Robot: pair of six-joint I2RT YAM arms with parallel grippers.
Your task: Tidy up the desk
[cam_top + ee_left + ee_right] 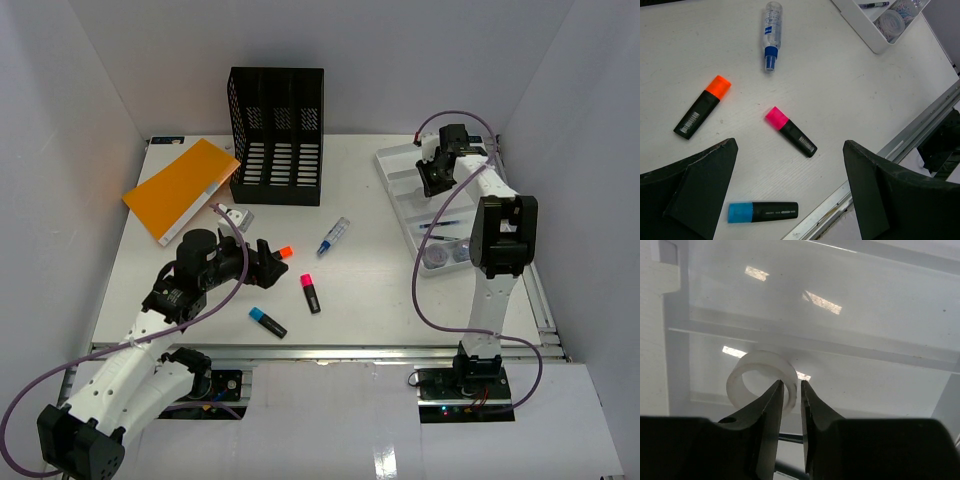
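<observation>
My right claw (791, 386) is slightly open and empty above a translucent tape roll (747, 371) in the white tray (865, 295). The tray sits at the right side of the desk (370, 270). My left claw (790, 144) is spread wide and empty over the desk's near middle, where 3 markers lie apart: the orange highlighter (702, 107), the pink highlighter (790, 131) and the blue highlighter (762, 211) by the rail (900, 145), with a clear bottle (771, 35) beyond them.
</observation>
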